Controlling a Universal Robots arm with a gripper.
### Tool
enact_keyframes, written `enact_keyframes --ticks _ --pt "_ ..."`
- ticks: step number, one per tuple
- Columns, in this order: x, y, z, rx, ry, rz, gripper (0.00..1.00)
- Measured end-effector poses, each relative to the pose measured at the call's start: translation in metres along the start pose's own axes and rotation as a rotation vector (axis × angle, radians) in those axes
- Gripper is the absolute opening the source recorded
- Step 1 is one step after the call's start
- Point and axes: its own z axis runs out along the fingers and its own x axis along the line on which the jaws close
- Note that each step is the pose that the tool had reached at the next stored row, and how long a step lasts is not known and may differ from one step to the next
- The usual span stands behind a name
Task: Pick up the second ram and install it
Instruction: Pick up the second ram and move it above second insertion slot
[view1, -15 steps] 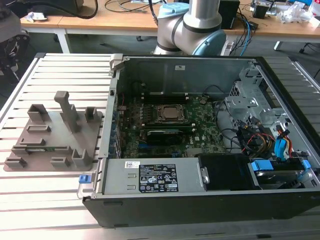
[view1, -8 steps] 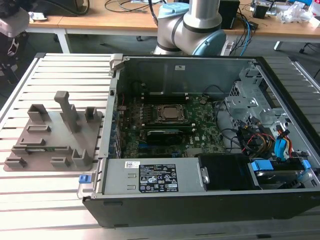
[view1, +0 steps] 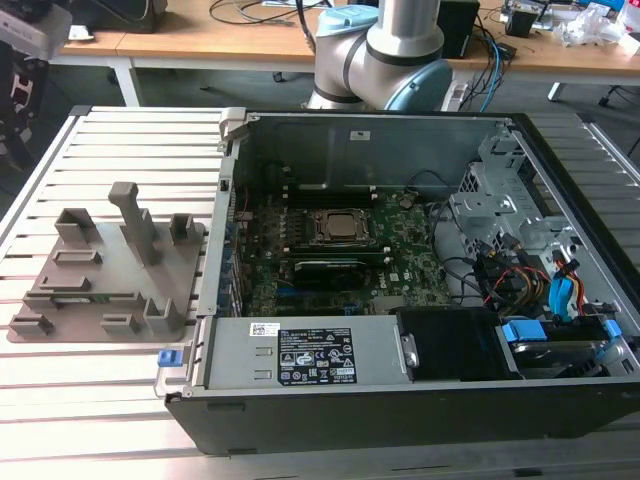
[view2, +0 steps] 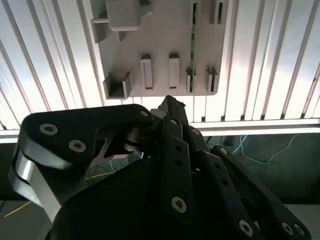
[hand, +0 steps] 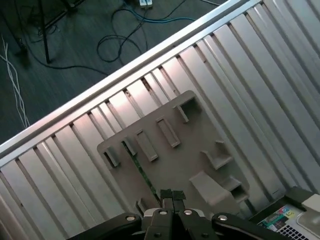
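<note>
The second ram (view1: 82, 297) is a thin green stick held on edge in the grey fixture plate (view1: 110, 275), at the exterior view's left. In both wrist views it shows as a narrow green line (view2: 193, 40) (hand: 143, 174) between small upright holders on the plate (view2: 155, 30) (hand: 185, 145). My gripper (hand: 172, 195) (view2: 172, 105) hangs well above the plate, roughly over the stick's near end. Its black fingers (hand: 166, 196) are shut together with nothing between them.
The open computer case (view1: 400, 410) lies at the exterior view's right. It holds the green motherboard (view1: 400, 250) and CPU socket (view1: 340, 228). A long dark module (view1: 325, 266) sits beside the socket. The slatted metal table (view1: 100, 400) carries both. Cables and floor lie beyond its edge (hand: 60, 30).
</note>
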Motion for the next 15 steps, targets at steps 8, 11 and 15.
enact_keyframes --ticks 8,11,15 --pt "0.0000 0.0001 0.0000 0.0098 0.0214 -0.235 0.11" --pt "0.0000 0.0001 0.0000 0.0103 0.0244 -0.335 0.11" --pt "0.0000 0.0001 0.0000 0.0103 0.0246 -0.342 0.11"
